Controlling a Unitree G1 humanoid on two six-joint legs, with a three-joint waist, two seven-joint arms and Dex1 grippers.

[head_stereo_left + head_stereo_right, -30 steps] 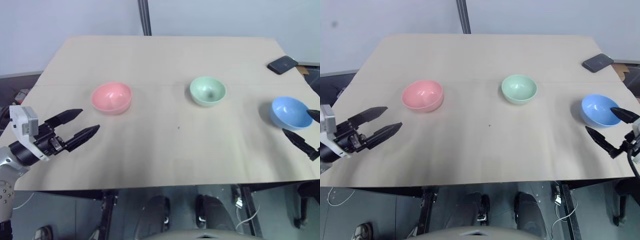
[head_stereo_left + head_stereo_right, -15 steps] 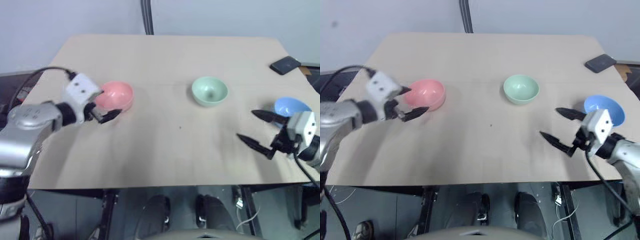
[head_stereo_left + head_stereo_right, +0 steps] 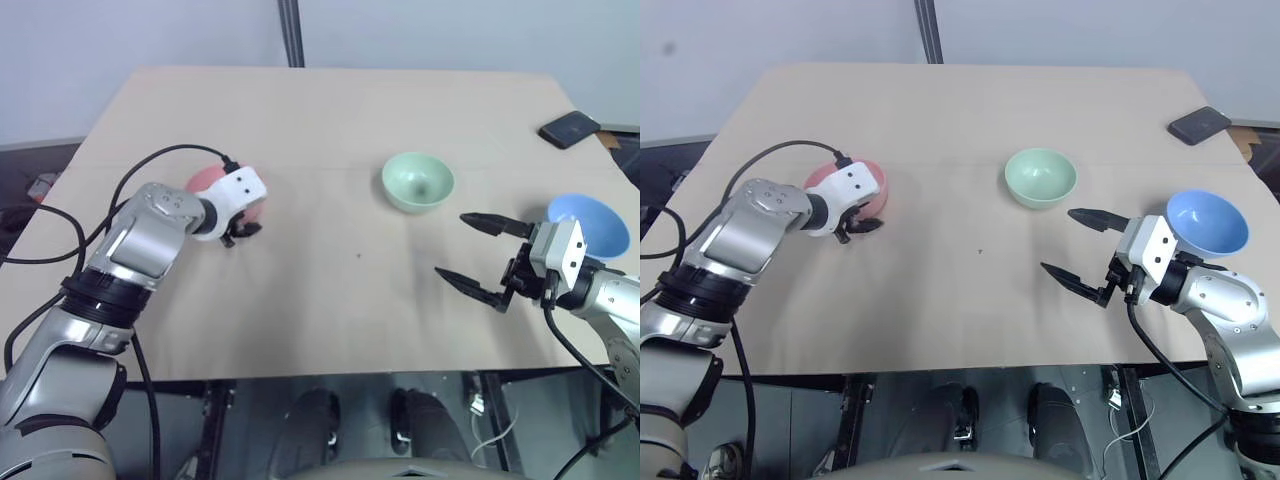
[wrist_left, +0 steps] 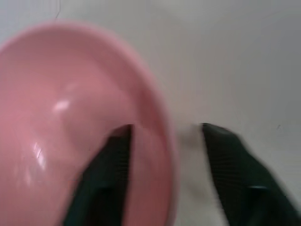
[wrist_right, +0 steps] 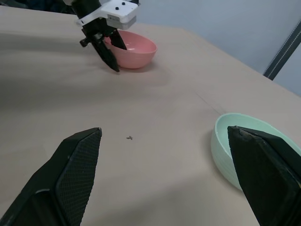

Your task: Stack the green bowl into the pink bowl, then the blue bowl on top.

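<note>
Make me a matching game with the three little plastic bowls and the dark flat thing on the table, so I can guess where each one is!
Things:
1. small round pink plastic bowl
2. small round mint-green plastic bowl
3. small round sky-blue plastic bowl
4. flat dark rectangular object

Places:
A. far right corner of the table
B. middle of the table, untouched
C. left gripper's fingers straddle its rim
D. just behind the wide-open right gripper

Pairs: 1-C, 2-B, 3-D, 4-A
</note>
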